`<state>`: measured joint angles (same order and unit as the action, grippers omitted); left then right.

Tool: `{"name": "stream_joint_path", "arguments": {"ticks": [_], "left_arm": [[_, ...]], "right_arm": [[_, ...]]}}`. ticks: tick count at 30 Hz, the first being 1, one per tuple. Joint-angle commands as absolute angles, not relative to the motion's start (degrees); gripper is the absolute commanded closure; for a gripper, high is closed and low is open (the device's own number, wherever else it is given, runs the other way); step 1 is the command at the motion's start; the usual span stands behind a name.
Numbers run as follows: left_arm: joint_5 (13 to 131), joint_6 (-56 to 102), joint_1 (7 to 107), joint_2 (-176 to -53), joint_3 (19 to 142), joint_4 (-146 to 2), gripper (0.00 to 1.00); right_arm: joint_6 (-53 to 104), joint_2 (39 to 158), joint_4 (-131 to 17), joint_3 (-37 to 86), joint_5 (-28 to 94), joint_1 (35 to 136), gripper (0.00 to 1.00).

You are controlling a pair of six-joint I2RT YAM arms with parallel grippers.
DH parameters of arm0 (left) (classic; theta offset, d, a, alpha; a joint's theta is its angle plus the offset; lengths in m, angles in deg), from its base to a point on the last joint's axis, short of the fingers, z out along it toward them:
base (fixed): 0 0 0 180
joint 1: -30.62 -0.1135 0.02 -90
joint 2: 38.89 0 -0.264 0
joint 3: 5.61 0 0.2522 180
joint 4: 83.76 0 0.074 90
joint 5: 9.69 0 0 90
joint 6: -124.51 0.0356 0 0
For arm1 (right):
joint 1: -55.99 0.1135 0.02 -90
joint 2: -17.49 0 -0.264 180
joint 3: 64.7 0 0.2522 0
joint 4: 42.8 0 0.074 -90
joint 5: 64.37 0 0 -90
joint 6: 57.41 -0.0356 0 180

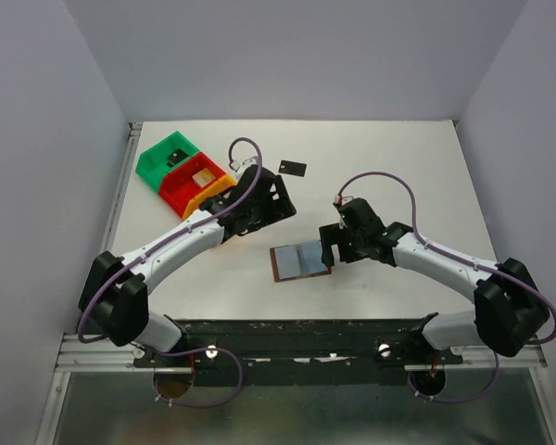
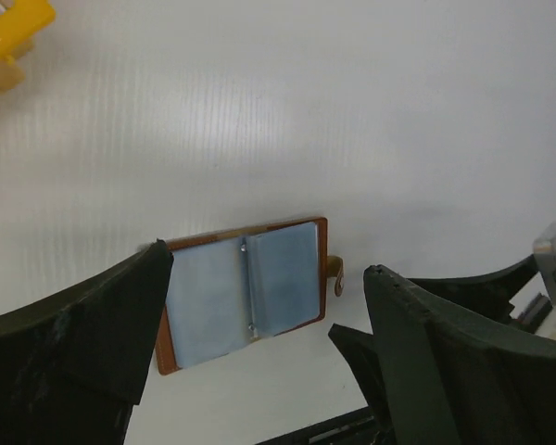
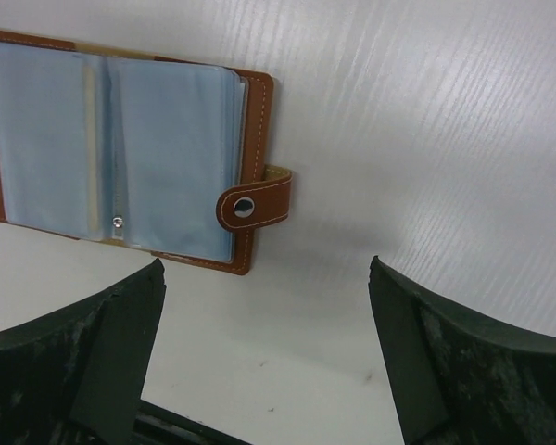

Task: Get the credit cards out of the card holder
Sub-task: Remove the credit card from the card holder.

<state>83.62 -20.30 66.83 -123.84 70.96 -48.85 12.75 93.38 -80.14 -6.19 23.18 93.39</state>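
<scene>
The card holder [image 1: 301,260] lies open and flat on the white table between the two arms, its brown leather edge round grey-blue pockets. In the left wrist view the card holder [image 2: 241,292] shows beyond my open left gripper [image 2: 269,264], which is above it and touches nothing. The right wrist view has the card holder [image 3: 120,148] at the upper left, its closing tab [image 3: 255,204] pointing right. My right gripper [image 3: 266,267] is open and empty over bare table beside the tab. One black credit card [image 1: 293,168] lies alone farther back. From above, left gripper [image 1: 276,209] and right gripper [image 1: 332,246] flank the holder.
Green [image 1: 167,156], red [image 1: 190,181] and yellow [image 1: 215,192] bins stand joined at the back left, a dark piece in the green one and a pale tan piece in the red one. The yellow bin's corner [image 2: 9,32] shows in the left wrist view. Grey walls enclose the table.
</scene>
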Motion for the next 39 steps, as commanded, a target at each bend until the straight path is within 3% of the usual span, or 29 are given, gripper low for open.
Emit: {"name": "stream_joint_path", "arguments": {"ticks": [1,7,13,17,29,31,32,33,37,39], "left_arm": [[103.93,-22.26,71.92,-115.64,72.85,-33.00,0.01],[102.11,-21.47,72.02,-103.86,63.54,-39.66,0.01],[95.97,-19.02,72.02,-92.52,48.78,-58.02,0.01],[93.14,-16.82,72.02,-91.18,46.65,-61.12,0.01],[88.48,-12.16,71.93,-94.26,47.88,-62.26,0.05],[87.52,-11.02,72.02,-95.05,48.23,-62.26,0.06],[86.91,-10.67,71.93,-95.49,48.23,-62.44,0.06],[85.94,-10.06,72.02,-96.01,48.23,-62.70,0.06],[82.78,-8.03,71.93,-99.70,49.02,-63.06,0.09],[81.11,-6.46,72.02,-102.16,50.07,-62.79,0.16]], "right_arm": [[12.37,97.98,-78.45,-3.40,22.30,93.78,0.05],[12.20,103.79,-79.06,-0.32,20.28,93.69,0.11],[12.37,107.30,-80.03,2.31,18.78,93.60,0.17],[12.72,109.15,-81.08,3.46,18.25,93.69,0.24],[13.34,110.03,-83.72,4.25,17.28,93.69,0.64],[13.34,109.86,-84.07,4.17,17.46,93.69,0.80],[13.43,109.42,-84.25,4.17,17.55,93.69,0.94],[13.51,108.55,-84.25,4.08,18.25,93.69,1.00],[14.82,100.91,-83.38,2.41,21.93,93.69,1.00],[15.80,96.96,-83.20,1.45,24.57,93.69,1.00]]}}
